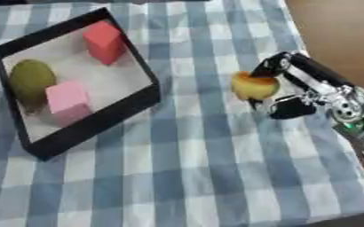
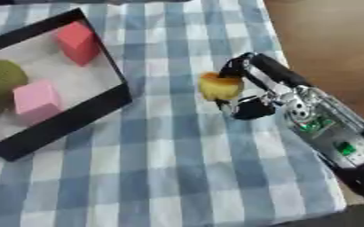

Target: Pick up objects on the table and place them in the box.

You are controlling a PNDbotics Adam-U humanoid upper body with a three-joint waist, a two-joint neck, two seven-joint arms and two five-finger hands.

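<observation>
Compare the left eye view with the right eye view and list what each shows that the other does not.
Only the left eye view shows the whole green object and the box's left wall. Only the right eye view shows more of the right forearm, down to its green lights. Both share the red block, pink block, and the right robot hand curled round the yellow-orange fruit.

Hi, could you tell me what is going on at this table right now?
The robot's right hand has its fingers curled round a yellow-orange fruit over the checked tablecloth. The black box to its left already holds a red block, a pink block and a green fruit.
</observation>
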